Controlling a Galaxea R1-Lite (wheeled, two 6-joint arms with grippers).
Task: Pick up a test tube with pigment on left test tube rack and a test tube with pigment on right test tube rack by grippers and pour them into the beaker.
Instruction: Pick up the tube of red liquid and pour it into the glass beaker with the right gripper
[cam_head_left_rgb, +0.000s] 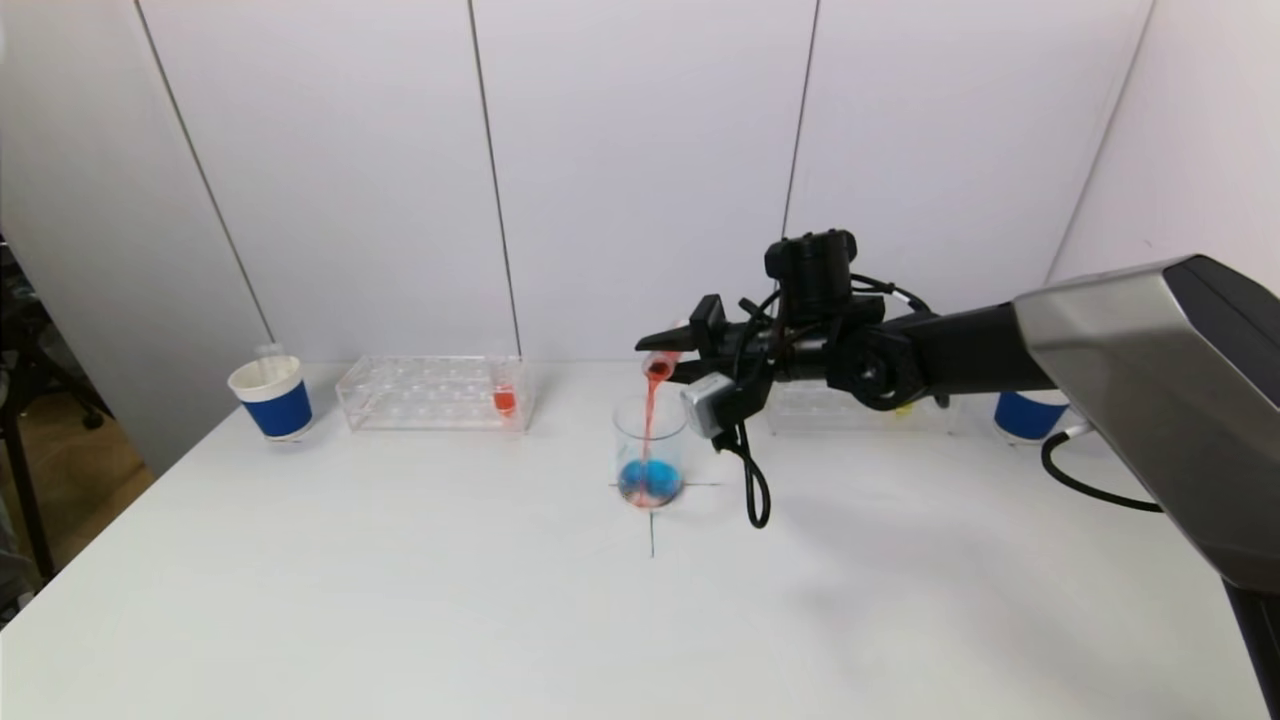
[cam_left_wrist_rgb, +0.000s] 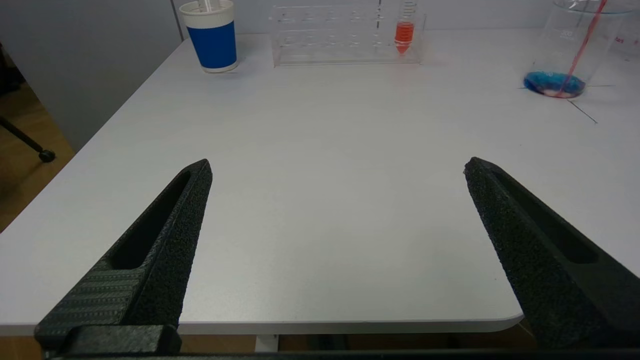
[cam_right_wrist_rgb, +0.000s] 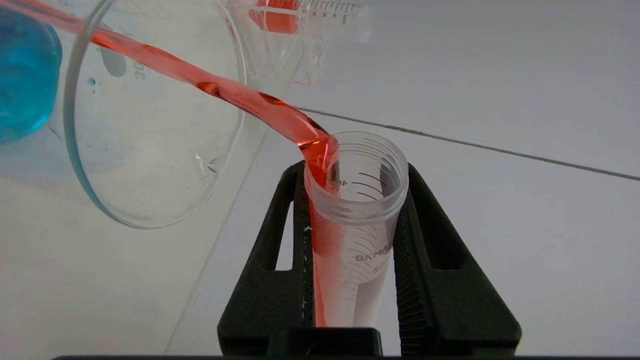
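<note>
My right gripper (cam_head_left_rgb: 668, 355) is shut on a clear test tube (cam_right_wrist_rgb: 352, 225), tilted over the beaker (cam_head_left_rgb: 650, 455). A red stream (cam_head_left_rgb: 650, 415) runs from the tube's mouth into the beaker, which holds blue liquid (cam_head_left_rgb: 648, 482) at its bottom. The stream also shows in the right wrist view (cam_right_wrist_rgb: 225, 90). The left rack (cam_head_left_rgb: 435, 392) holds one tube of red pigment (cam_head_left_rgb: 505, 400) at its right end. The right rack (cam_head_left_rgb: 850, 410) is mostly hidden behind my right arm. My left gripper (cam_left_wrist_rgb: 337, 167) is open and empty above the table's near edge, out of the head view.
A blue-and-white paper cup (cam_head_left_rgb: 272, 398) stands left of the left rack. Another blue cup (cam_head_left_rgb: 1030, 415) stands at the far right, partly hidden by my arm. A black cross (cam_head_left_rgb: 652, 520) is marked on the white table (cam_head_left_rgb: 400, 600) under the beaker.
</note>
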